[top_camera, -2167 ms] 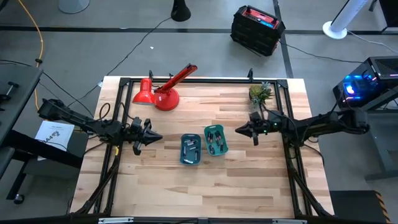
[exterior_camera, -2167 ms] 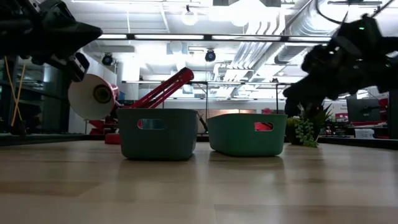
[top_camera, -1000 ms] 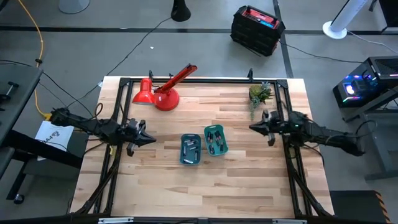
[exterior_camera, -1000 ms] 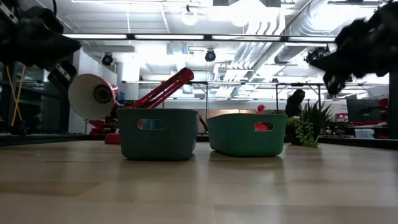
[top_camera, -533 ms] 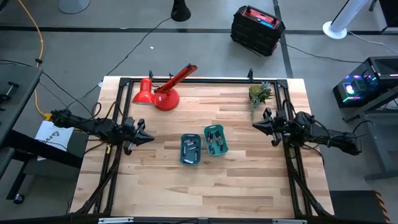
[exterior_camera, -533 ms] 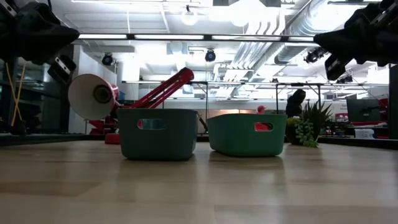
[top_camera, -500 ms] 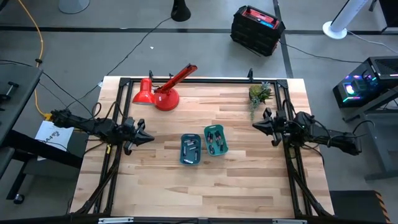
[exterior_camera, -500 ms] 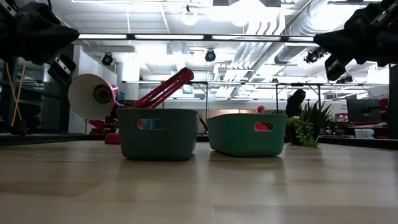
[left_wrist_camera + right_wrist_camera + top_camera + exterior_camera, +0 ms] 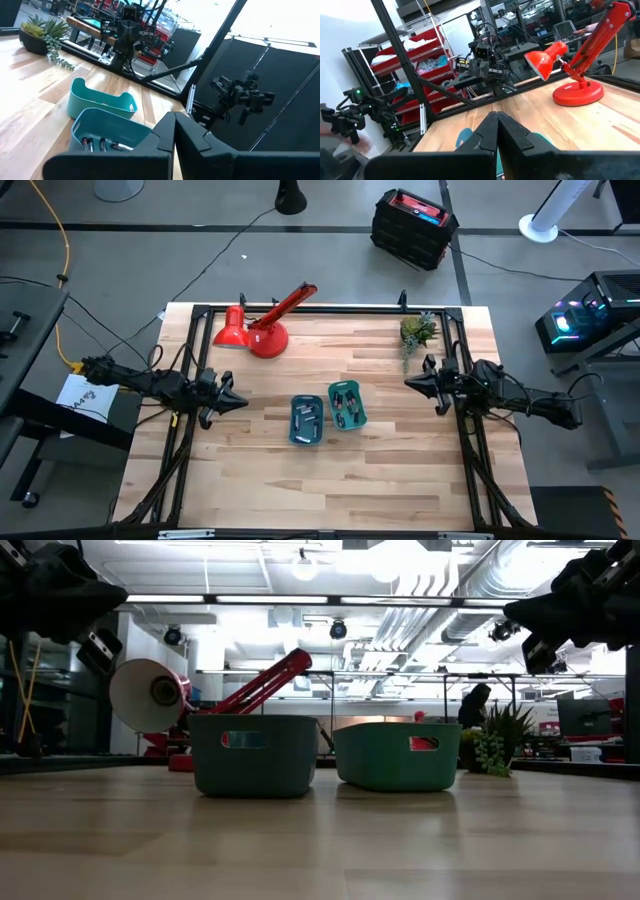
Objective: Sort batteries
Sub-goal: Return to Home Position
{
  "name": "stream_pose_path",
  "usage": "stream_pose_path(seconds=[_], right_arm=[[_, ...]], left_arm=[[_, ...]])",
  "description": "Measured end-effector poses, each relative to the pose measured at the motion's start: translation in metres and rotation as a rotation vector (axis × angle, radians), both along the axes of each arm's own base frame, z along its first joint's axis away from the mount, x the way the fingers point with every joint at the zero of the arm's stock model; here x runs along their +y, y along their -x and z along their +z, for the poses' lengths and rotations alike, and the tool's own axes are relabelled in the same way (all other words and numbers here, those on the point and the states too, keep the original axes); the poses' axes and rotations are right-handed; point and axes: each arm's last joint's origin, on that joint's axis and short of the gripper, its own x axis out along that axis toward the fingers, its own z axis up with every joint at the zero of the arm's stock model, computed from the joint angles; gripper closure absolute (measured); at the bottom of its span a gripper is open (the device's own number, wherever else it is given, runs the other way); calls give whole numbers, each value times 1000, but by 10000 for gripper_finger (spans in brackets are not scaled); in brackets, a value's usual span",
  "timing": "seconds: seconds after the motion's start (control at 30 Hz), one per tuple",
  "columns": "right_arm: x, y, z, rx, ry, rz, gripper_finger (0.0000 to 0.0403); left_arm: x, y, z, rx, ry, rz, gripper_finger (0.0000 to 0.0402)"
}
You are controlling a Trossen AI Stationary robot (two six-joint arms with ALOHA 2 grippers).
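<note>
Two teal trays stand side by side mid-table: the left tray point(image 9: 306, 421) and the right tray point(image 9: 347, 406). The batteries lie inside them as small dark cylinders with silvery ends, several in the left tray point(image 9: 308, 418) and several in the right point(image 9: 346, 400); a few also show in the left wrist view point(image 9: 100, 145). In the low view the tray walls point(image 9: 255, 755) hide them. My left gripper point(image 9: 243, 402) hovers shut, left of the trays. My right gripper point(image 9: 408, 383) hovers shut to their right. Both hold nothing.
A red desk lamp point(image 9: 262, 330) stands at the far left of the table and a small potted plant point(image 9: 418, 330) at the far right. Black frame rails point(image 9: 190, 360) run along the table's edges. Bare wood lies in front of the trays point(image 9: 330, 480).
Both arms have drawn back a little from the trays, the left toward the table's left edge and the right toward the right edge, only the right one rising. For the last half second they have kept still. Both grippers have stayed shut, and the trays have not moved.
</note>
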Motion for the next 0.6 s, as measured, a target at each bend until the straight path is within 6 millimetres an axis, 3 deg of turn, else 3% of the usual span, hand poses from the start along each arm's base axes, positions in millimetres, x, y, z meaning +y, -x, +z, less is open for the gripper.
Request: stream_pose_path(seconds=[0.6], right_arm=[[0,0,-1,8,-2,0,403]], left_arm=[[0,0,0,0,0,2,401]])
